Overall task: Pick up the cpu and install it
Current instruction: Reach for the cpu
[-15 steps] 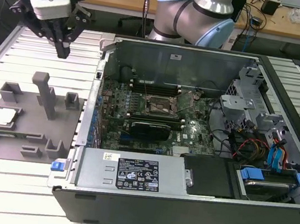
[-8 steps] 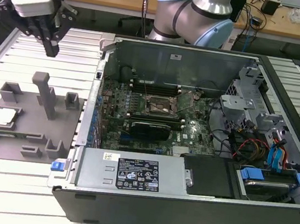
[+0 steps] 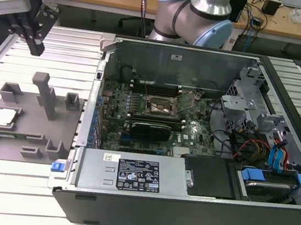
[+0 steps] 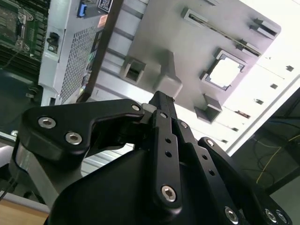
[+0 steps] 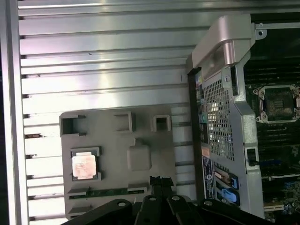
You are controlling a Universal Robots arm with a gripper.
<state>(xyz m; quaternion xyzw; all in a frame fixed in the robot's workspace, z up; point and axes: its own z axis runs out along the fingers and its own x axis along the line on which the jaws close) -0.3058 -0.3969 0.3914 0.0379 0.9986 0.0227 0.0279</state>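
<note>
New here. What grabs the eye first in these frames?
An open computer case takes up the exterior view's right, its motherboard bare, with the socket frame mid-board. On that view's left the cpu lies in a grey fixture plate, untouched. The gripper hangs high over that side, shut and empty.

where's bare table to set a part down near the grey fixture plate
Free: the ribbed table between the grey fixture plate and the exterior view's bottom edge, and the strip between the plate and the table's far edge. Crowded: the plate itself, with its posts and the cpu, and the open computer case beside it.
</note>
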